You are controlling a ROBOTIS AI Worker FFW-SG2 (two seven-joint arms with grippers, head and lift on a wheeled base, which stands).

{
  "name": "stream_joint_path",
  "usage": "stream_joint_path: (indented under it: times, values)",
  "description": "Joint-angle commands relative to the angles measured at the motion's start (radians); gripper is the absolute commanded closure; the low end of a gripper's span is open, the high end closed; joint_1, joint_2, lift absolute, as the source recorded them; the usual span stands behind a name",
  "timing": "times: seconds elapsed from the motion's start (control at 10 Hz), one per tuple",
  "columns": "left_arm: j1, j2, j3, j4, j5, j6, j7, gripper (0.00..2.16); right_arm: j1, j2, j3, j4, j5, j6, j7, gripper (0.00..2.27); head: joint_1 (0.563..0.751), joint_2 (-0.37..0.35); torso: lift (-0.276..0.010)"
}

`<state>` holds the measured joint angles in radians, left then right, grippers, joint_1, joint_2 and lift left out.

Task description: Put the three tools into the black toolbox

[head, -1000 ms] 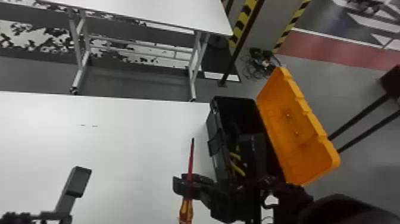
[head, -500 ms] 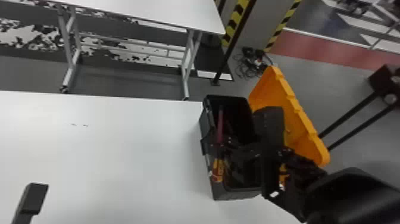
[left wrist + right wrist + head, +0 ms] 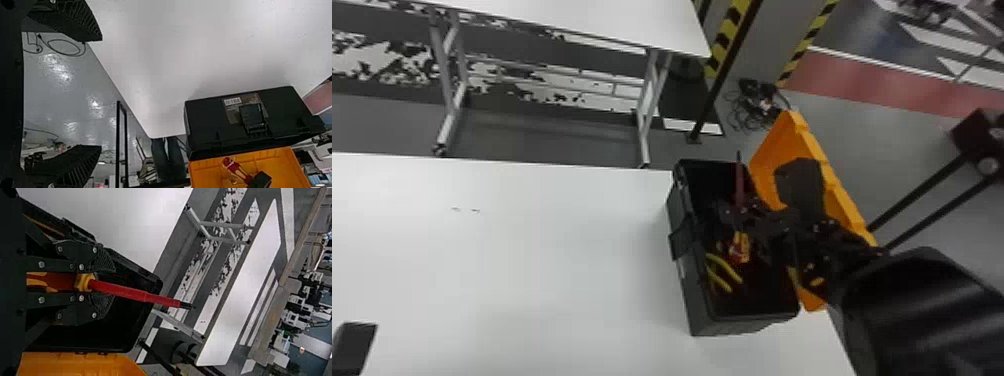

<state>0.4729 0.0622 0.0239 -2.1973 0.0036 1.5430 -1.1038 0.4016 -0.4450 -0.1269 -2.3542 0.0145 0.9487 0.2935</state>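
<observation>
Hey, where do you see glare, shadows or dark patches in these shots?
Left wrist view: bright glare spots on the shiny grey floor; soft shadow beside the black plastic toolbox on the white table. Head view: toolbox interior very dark.

- No text or number could be read.
- A label (image 3: 258, 98) with a barcode (image 3: 232, 101) was on the black toolbox (image 3: 207, 125), its print too small to tell.

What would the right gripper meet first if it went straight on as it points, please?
Probably the far end of the black plastic toolbox, though the red-shafted screwdriver in its jaws might clear the rim; depth is unclear.
</observation>
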Motion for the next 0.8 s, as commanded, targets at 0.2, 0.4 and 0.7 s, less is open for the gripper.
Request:
stream_joint_path:
  times: [0.2,0.4,0.7]
  values:
    - [0.006,-0.001,0.037,-0.01,0.018,0.0,-0.004,0.03,0.011,-0.011,-0.063,0.19,-0.037,-0.121,0.004,2.15,0.695,-0.35,-0.051]
    - [0.003,-0.001,0.037,-0.01,0.022,-0.004,-0.002,0.03,0.006,0.005,-0.103,0.208,-0.087,-0.072,0.024,0.0,0.695,-0.35,-0.051]
    - [-0.008,-0.001,0.076,-0.015,0.036,-0.043,0.004,0.03,0.034,0.147,-0.3,0.032,-0.399,0.164,0.136,0.06,0.695,-0.35,-0.051]
